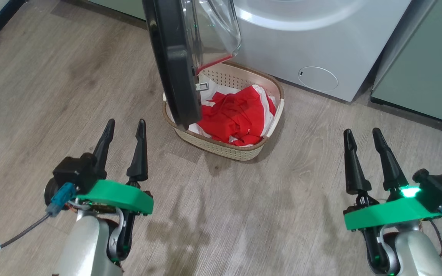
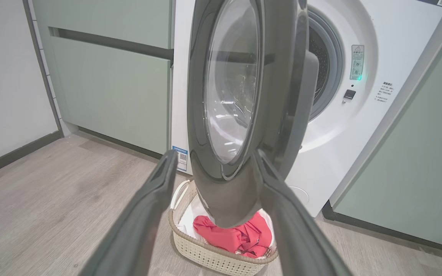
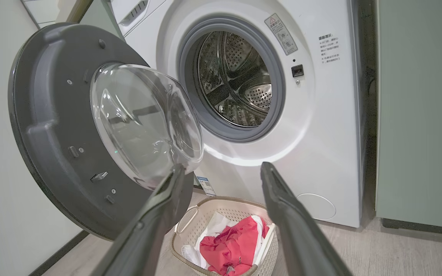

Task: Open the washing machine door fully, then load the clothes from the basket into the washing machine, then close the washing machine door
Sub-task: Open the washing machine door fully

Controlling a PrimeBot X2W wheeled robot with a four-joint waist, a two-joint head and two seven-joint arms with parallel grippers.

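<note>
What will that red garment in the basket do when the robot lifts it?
The clothes lie crumpled in soft folds, so they will probably go limp and hang from wherever they're pinched. They look thin, so likely light. A trailing end might snag the basket rim or drag the white sheet along.

The head camera looks steeply down at the basket [image 1: 221, 151] on the floor [image 1: 52, 76]. Both wrist cameras sit low, facing the washing machine [image 3: 320, 134]. All three share the basket and the washing machine door [image 1: 175, 76].
</note>
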